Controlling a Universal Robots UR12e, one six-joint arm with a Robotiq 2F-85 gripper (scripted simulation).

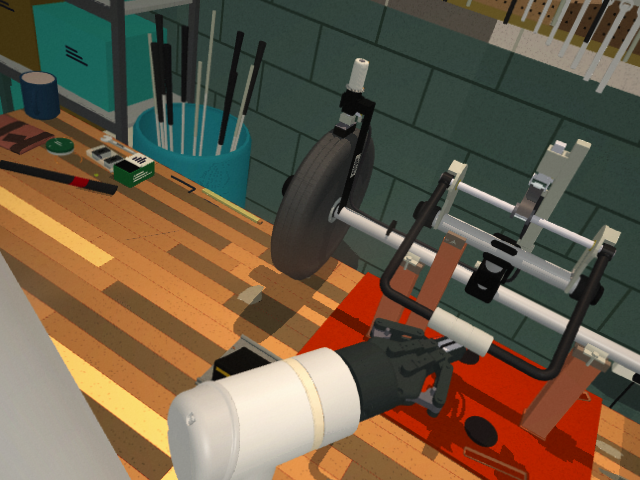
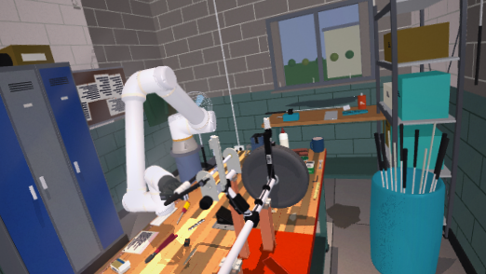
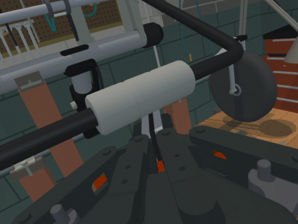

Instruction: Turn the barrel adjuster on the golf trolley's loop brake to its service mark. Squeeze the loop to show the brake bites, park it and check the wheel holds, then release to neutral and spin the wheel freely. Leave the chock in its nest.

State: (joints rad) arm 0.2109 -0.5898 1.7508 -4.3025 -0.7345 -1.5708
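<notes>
The white grip sleeve [image 1: 460,331] [image 3: 141,95] on the black loop brake bar [image 1: 517,356] sits just ahead of and above my fingertips. My gripper [image 1: 451,347] [image 3: 150,127] is closed and holds nothing, its tips just under the sleeve. The loop hangs from the trolley's white frame tube [image 1: 522,297], which rests on brown stands over a red mat [image 1: 465,392]. The grey wheel [image 1: 318,204] [image 3: 245,87] [image 2: 274,174] stands at the frame's left end with a white-capped black bracket [image 1: 356,98] above it. A small grey wedge [image 1: 252,294] lies on the bench near the wheel.
The brown stand [image 1: 558,392] and a black disc [image 1: 481,431] on the mat lie right of my wrist. A black box [image 1: 235,361] sits on the bench beside my forearm. A teal bin of shafts [image 1: 194,150] stands on the floor beyond the bench, and small tools occupy the bench's far left.
</notes>
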